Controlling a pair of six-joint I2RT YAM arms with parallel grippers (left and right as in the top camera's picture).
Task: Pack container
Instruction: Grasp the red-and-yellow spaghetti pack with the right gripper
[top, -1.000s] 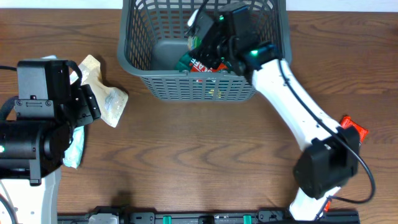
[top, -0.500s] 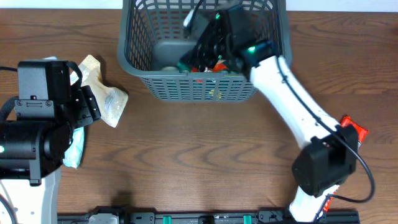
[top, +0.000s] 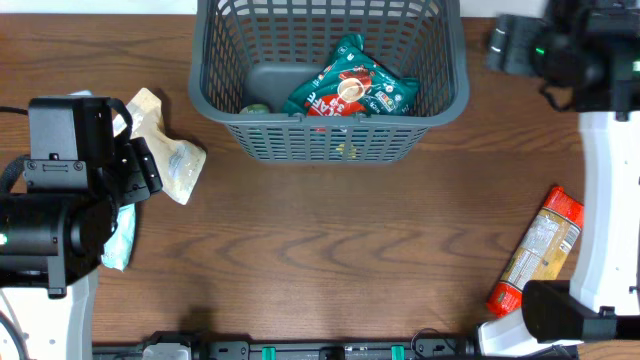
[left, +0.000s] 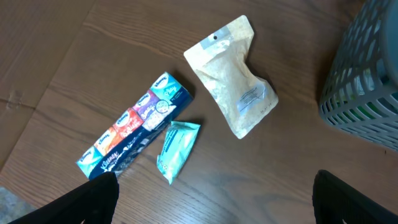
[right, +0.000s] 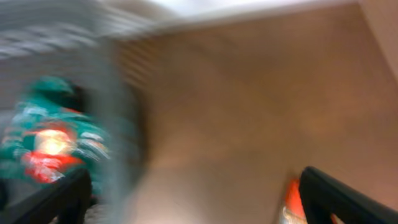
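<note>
Container (top: 330, 140) sits between the two grippers, so here's each side working outward.

Left gripper (left: 214, 208) hangs over the table with its jaws spread wide and nothing between them. Closest in front of it is a small teal packet (left: 176, 149), just beside a long blue tissue pack (left: 134, 127) to its left. A bit further out there's a beige pouch (left: 236, 78) lying flat, apart from both. Past that, off to the gripper's right, you get the corner of the dark grey slotted wall.

Right gripper (right: 193, 186) is also spread, nothing pinched. Its wrist view is super blurry. Near its right finger there's an orange packet (right: 291, 198); from overhead that one lies flat on the table by the arm's base, well apart from the gripper. On the gripper's left is the basket wall, and behind it a green and red packet (top: 350, 90) lying inside, against the front wall. From above, this gripper is outside the rim, just beside it. There's also a small pale green thing (top: 255, 107) in the basket's front corner, can't tell what it is.
</note>
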